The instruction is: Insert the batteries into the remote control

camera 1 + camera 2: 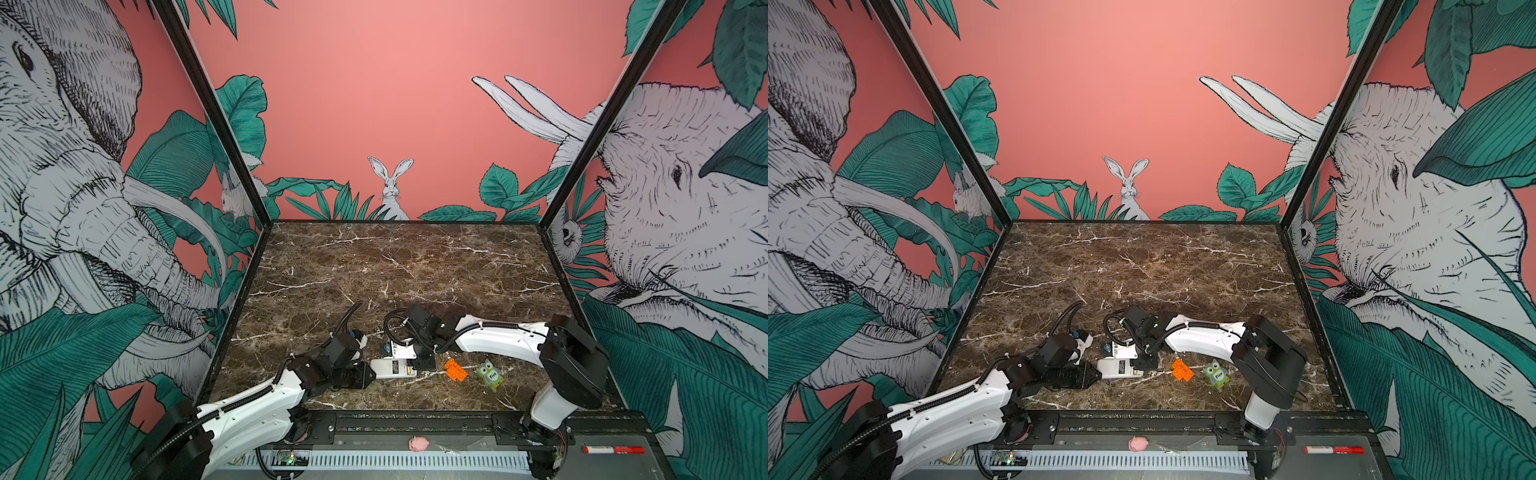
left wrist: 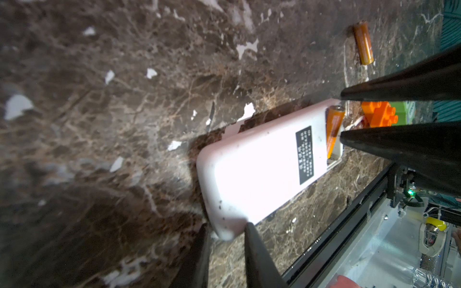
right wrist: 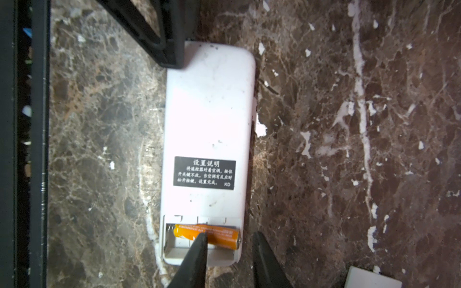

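The remote control (image 1: 392, 368) (image 1: 1117, 368) lies white back up on the marble near the table's front, its battery bay open at the right end. One orange battery (image 3: 224, 237) (image 2: 334, 129) lies in that bay, slightly askew. A second battery (image 2: 363, 42) lies loose on the marble beyond the remote. My left gripper (image 2: 225, 227) (image 1: 372, 372) is shut on the remote's left end corner (image 2: 224, 224). My right gripper (image 3: 229, 234) (image 1: 422, 365) stands over the bay with its jaws apart. One fingertip (image 3: 203, 237) rests on the seated battery. The other hangs past the remote's side.
An orange studded brick (image 1: 456, 370) (image 2: 379, 114) and a green owl toy (image 1: 490, 374) lie just right of the remote. A flat white piece (image 3: 373, 278) lies close to my right gripper. The black front rail (image 1: 415, 419) runs close in front of the remote.
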